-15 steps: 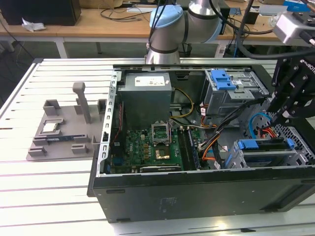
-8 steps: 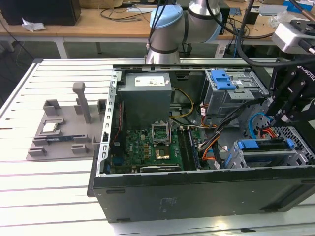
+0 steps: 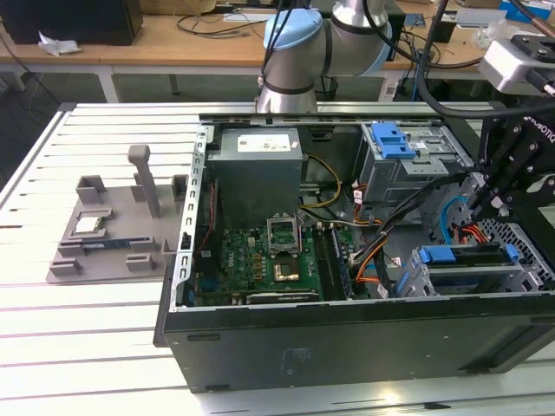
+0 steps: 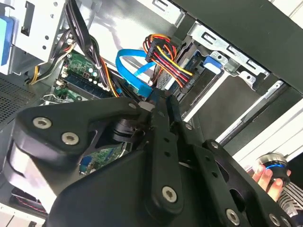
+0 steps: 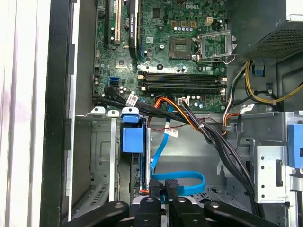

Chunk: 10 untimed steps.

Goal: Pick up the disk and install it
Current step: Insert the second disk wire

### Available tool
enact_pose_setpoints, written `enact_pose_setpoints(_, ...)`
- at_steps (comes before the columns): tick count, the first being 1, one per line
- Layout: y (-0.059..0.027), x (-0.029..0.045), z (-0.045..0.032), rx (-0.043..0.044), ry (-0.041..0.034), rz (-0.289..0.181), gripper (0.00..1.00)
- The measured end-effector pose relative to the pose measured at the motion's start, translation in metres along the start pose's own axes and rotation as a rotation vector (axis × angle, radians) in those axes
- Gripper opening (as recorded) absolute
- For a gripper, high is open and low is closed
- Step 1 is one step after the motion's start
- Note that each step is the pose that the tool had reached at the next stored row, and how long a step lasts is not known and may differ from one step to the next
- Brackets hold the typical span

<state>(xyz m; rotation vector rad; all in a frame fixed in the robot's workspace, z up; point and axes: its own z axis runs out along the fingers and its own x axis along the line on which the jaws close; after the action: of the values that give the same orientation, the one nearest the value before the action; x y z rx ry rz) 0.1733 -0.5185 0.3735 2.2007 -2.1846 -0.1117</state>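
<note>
My hand (image 5: 163,191) pinches the blue cable (image 5: 182,178) not yet plugged into the disk (image 5: 137,161), which sits edge-up in its bay, long axis running into the computer case (image 3: 347,342).

Robotics lab, set up for computer assembly.

Open PC case (image 3: 347,347) lying on a white slatted metal table (image 3: 78,347), motherboard (image 3: 260,260) and cables (image 5: 222,151) exposed. Grey fixture tray (image 3: 113,234) with small parts beside it, toward the exterior view's left. Robot arm (image 3: 303,43) mounted at the table's far edge. Behind, wooden benches (image 3: 191,39) strewn with wires and gear. In the second wrist view, a person's hand (image 4: 267,182) at the edge, holding a round device with a blue ring.
</note>
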Motion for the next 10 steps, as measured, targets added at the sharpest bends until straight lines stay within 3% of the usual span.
enact_pose_setpoints(5,0.0006,0.0046,0.0011,-0.0005,0.0018,0.000,0.16)
enact_pose_setpoints(10,0.0007,0.0184,0.0154,-0.0108,0.0023,-0.006,0.16)
